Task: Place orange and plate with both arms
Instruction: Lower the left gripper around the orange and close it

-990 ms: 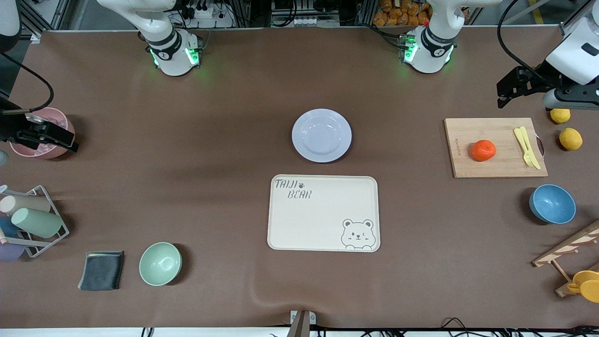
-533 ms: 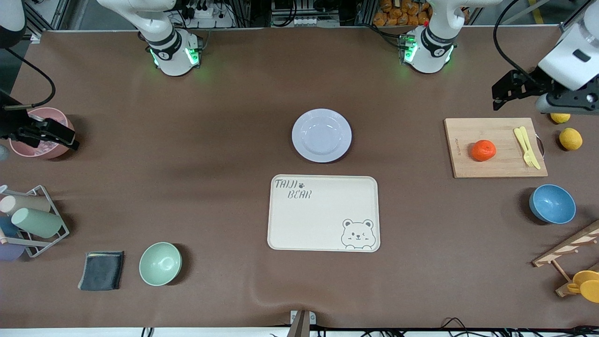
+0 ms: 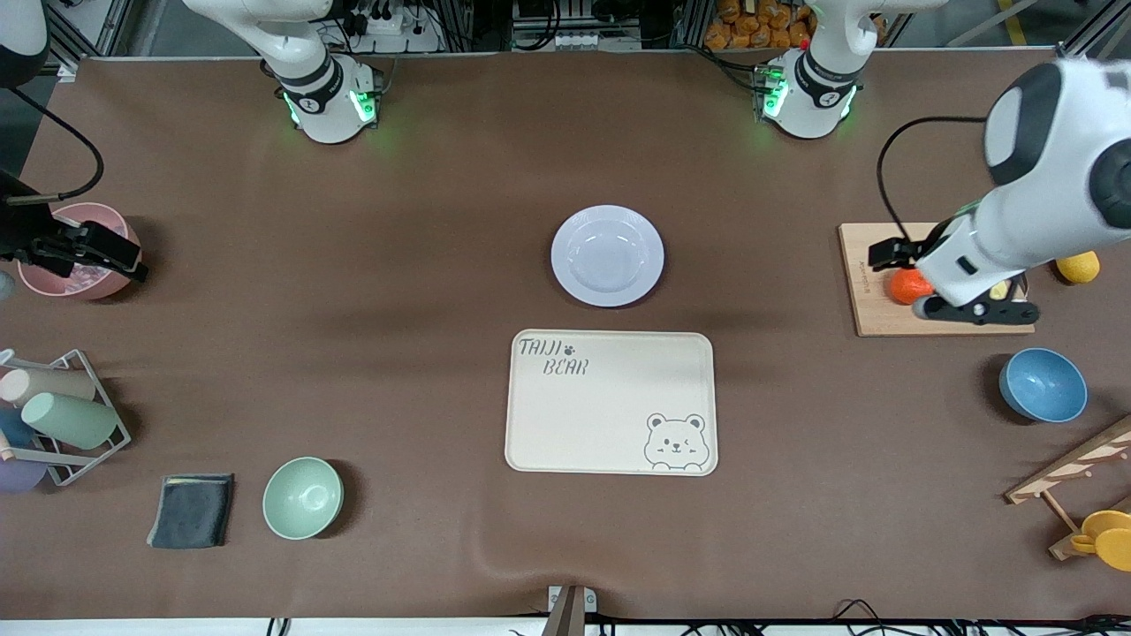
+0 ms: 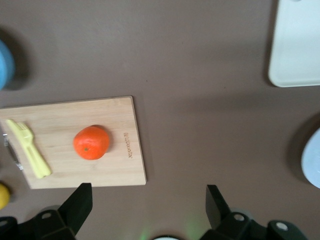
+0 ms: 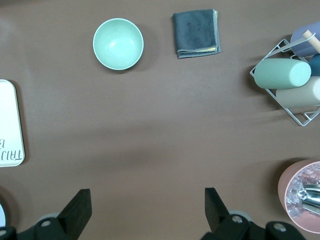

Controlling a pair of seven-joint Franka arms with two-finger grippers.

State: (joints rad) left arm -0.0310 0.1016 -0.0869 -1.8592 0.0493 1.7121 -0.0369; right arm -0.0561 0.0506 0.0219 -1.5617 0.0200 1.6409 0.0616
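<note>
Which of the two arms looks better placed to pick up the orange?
The left. Its gripper hangs open over the cutting board, right by the orange. The right gripper waits over the pink bowl at the right arm's end.

The left arm (image 3: 1016,230) covers part of the orange (image 3: 903,284), the yellow fork (image 3: 1000,290) and much of the cutting board (image 3: 870,291); picture edges crop both wrist views' jaws.

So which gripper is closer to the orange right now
Left. The left gripper hangs open above the cutting board by the orange; the right gripper waits over the pink bowl.
</note>
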